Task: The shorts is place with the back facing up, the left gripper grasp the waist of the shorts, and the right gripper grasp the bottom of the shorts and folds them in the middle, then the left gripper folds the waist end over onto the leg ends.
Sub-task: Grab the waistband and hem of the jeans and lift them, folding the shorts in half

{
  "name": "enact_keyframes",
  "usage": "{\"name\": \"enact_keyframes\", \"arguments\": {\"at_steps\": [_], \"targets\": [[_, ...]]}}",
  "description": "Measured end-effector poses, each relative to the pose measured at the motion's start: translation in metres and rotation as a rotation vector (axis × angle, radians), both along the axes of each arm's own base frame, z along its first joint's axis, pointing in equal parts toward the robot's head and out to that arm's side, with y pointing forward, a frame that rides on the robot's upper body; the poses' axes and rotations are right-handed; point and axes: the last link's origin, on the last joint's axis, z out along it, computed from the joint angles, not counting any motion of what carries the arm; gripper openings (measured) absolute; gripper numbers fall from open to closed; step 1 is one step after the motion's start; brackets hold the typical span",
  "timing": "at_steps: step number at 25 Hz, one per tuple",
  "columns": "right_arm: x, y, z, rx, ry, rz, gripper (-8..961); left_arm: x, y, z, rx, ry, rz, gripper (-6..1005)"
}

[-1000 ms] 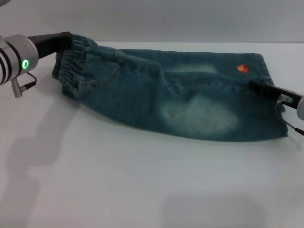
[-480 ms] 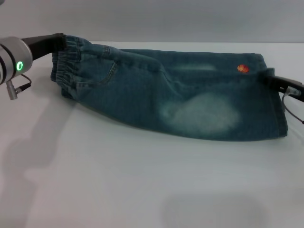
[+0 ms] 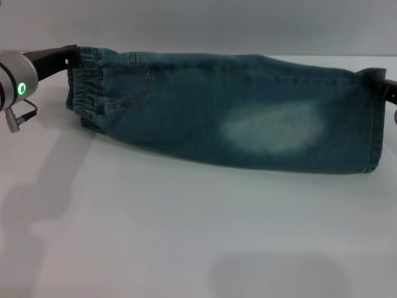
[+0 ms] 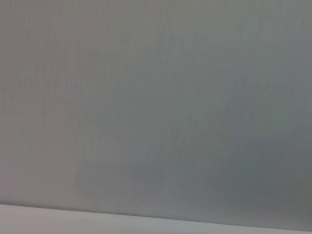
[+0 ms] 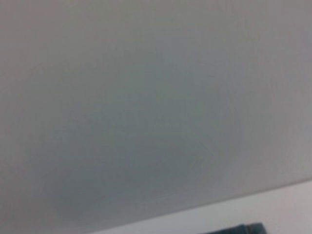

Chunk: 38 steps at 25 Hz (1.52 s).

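The blue-green denim shorts point(image 3: 205, 105) lie folded lengthwise across the white table point(image 3: 186, 236), stretched flat between both arms. My left gripper point(image 3: 72, 56), black with a silver wrist and green light, is shut on the top corner of the ruffled waist point(image 3: 90, 93) at the far left. At the right edge, my right gripper point(image 3: 381, 84) is shut on the upper corner of the bottom hem point(image 3: 372, 133). A pale faded patch point(image 3: 273, 127) and one back pocket point(image 3: 133, 87) face up. The right wrist view catches only a sliver of denim point(image 5: 239, 229).
Bare white tabletop point(image 3: 198, 248) stretches in front of the shorts. A grey wall point(image 3: 217, 25) rises behind the table's far edge. The left wrist view holds only grey wall point(image 4: 156, 97) and a strip of table.
The right gripper pulled up and to the right, drawing the shorts taut. The loose upper layer flattened, the orange ball print went out of sight, and the right gripper slid toward the right edge.
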Motion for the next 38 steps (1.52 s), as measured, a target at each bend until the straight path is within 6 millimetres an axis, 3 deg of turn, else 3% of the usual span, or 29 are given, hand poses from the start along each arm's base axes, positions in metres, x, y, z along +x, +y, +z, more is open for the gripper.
{"name": "enact_keyframes", "arguments": {"at_steps": [21, 32, 38], "targets": [[-0.014, 0.018, 0.023, 0.051, -0.053, 0.051, 12, -0.006, 0.003, -0.007, 0.01, -0.004, 0.006, 72], [-0.006, 0.03, 0.022, 0.065, -0.182, 0.019, 17, -0.005, 0.011, -0.013, 0.004, -0.003, 0.004, 73], [0.001, 0.03, 0.02, 0.07, -0.228, -0.005, 241, -0.007, 0.015, -0.014, 0.029, -0.004, -0.004, 73]]}}
